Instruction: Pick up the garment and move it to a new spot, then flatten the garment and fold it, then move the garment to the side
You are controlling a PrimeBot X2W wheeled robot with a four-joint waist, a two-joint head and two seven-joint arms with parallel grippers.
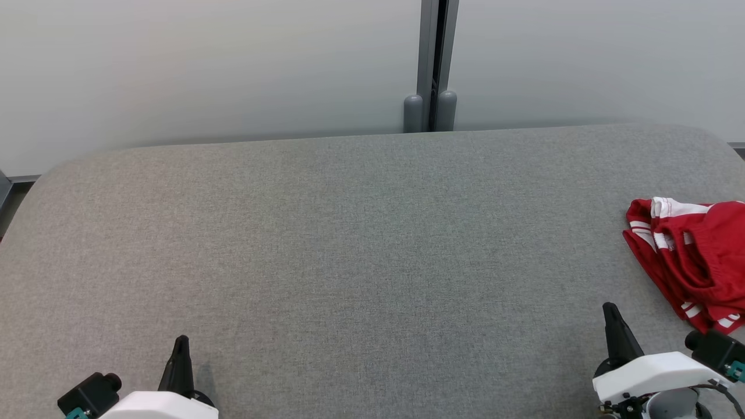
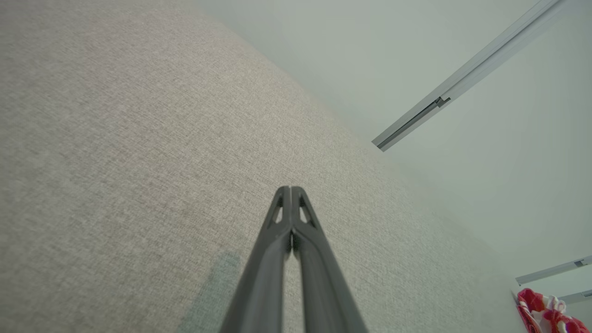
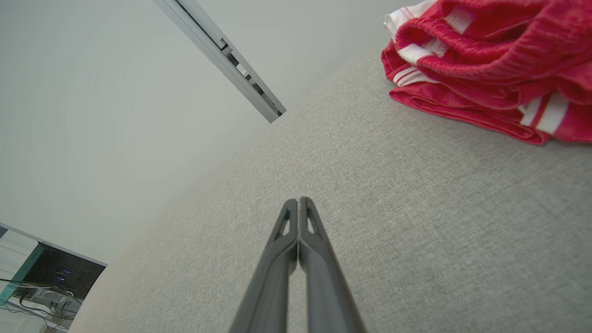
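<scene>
Lying folded on grey surface — red, white-striped garment.

Table ctr free; garment at rt.

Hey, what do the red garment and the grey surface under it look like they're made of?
Garment: likely a sporty knit synthetic, faintly shiny, going by its fine mesh texture and gathered ribbed band. Surface: matte woven fabric cover, perhaps over padding, judging by the visible weave and soft rounded corners.
</scene>
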